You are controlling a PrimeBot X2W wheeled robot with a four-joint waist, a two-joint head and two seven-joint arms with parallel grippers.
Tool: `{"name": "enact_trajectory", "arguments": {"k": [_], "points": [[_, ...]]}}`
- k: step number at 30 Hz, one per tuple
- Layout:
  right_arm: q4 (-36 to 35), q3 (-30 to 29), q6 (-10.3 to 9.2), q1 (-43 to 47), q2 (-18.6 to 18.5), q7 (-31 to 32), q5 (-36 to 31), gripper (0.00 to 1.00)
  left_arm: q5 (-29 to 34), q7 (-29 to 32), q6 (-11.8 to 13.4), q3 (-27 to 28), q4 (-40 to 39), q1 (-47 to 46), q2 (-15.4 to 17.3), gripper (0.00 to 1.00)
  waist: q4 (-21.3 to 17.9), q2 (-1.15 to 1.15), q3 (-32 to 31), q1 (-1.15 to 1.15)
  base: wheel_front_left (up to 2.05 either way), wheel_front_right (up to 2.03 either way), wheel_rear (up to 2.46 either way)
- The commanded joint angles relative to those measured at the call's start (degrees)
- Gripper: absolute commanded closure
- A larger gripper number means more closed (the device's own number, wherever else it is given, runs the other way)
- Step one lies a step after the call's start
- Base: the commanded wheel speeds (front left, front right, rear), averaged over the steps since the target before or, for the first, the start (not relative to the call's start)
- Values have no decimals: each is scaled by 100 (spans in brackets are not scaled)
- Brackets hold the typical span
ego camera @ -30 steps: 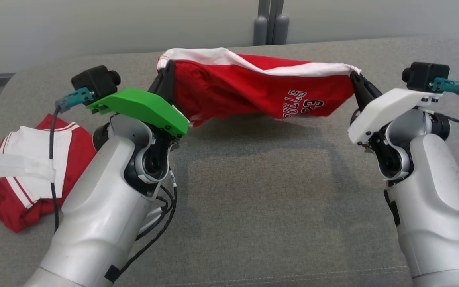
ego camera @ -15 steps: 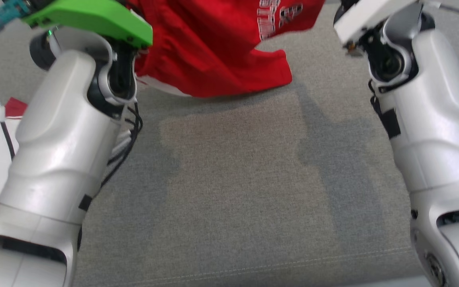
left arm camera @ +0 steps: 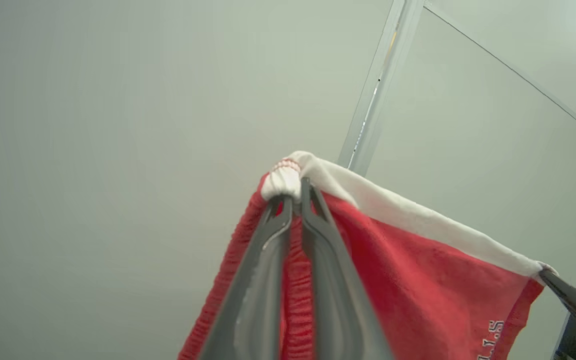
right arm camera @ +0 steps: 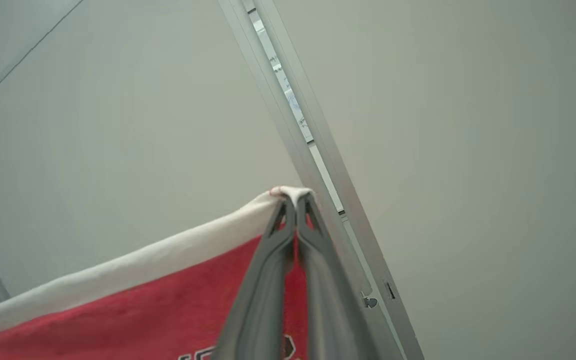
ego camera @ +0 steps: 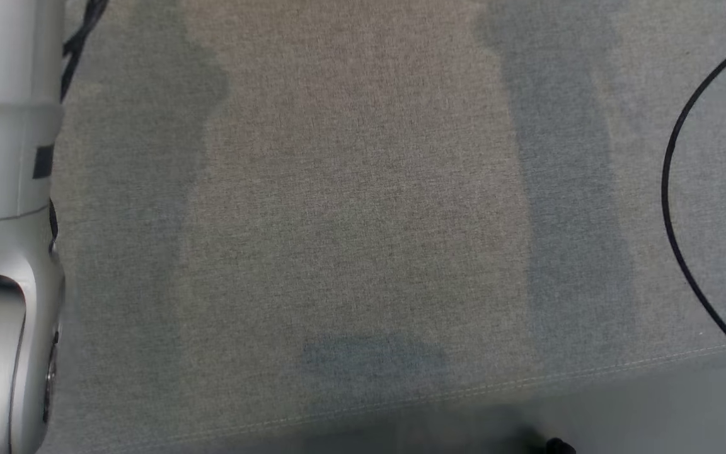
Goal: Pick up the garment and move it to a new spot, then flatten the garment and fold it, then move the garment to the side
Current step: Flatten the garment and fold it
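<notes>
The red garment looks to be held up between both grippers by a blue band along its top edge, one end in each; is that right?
Not quite: the band is white, not blue. In the left wrist view the left gripper pinches one end of it on the red garment; in the right wrist view the right gripper pinches the other.

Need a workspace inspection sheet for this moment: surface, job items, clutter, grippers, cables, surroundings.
Surface: grey fabric surface, arm shadows across it.
Job's things: red garment with a white band, held up and stretched between both grippers.
Clutter: nothing seen.
Grippers: left gripper shut on one end of the white band; right gripper shut on the other end.
Cables: black cable looping over the surface near the right arm.
Surroundings: pale wall with a metal strip.
</notes>
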Motion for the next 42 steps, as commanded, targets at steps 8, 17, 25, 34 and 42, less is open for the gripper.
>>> {"name": "enact_trajectory", "arguments": {"k": [8, 17, 25, 34, 42], "points": [[-1159, -322, 1, -83, 7, -44, -686, 100, 1367, -13, -485, 1002, -743, 186, -406, 100, -220, 0, 1040, -1, 0, 0, 0], [-1104, 1038, 1, 1627, -11, 160, -670, 100, 1838, -13, -863, 1075, -495, 1406, -517, 100, -150, 0, 599, -1, 0, 0, 0], [-1839, 2062, 1, 3483, -565, 1854, -186, 100, 1416, 483, -1020, 554, 243, 2894, -523, 100, -201, 0, -566, -1, 0, 0, 0], [-2913, 2197, 1, 5017, -1325, 3471, -110, 100, 1312, 1629, -942, 148, 330, 4134, -418, 100, -109, 0, -1736, -1, 0, 0, 0], [-3948, 2265, 1, 6198, -1809, 4930, -164, 100, 1424, 2583, -773, -347, -9, 5264, -265, 100, 11, 0, -2394, -1, 0, 0, 0]]}}
